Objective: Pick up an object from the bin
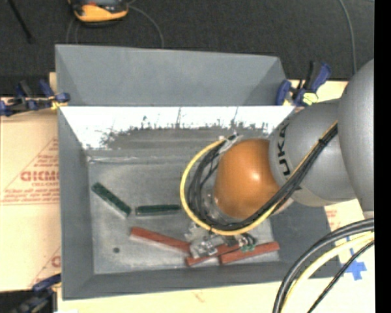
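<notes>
I have the gripper (206, 245) low in the bin (75, 194), close to the wall nearest my camera and right of its middle, among red sticks. The left red stick (158, 238) lies beside it, the middle red stick (201, 259) just under it, perhaps touching, and the right red stick (251, 252) reaches toward the right wall. The orange cover (244, 178) blocks my view, so I cannot tell whether the gripper is spread or pressed together. A slanted green stick (111, 199) and a level green stick (158, 208) lie apart, toward the left wall.
</notes>
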Controlling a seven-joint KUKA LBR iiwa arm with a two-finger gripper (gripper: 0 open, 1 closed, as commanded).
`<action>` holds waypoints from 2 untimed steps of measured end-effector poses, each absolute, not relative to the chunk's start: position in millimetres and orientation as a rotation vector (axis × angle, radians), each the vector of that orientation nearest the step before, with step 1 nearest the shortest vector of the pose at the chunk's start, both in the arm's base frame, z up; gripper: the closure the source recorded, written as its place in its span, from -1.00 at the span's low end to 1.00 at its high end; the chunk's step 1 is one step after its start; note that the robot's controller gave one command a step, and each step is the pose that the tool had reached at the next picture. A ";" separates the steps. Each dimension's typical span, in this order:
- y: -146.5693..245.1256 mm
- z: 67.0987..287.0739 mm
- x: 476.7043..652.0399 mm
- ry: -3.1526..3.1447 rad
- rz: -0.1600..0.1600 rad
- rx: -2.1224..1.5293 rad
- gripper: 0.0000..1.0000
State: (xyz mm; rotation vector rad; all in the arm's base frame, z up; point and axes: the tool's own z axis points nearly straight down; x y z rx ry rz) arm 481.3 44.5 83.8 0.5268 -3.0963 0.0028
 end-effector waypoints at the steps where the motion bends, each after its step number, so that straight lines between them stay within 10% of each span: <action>1: 40.0 93.5 477.0 -3.056 -0.005 0.741 1.00; 2: 42.9 135.4 477.2 -2.946 0.002 1.090 1.00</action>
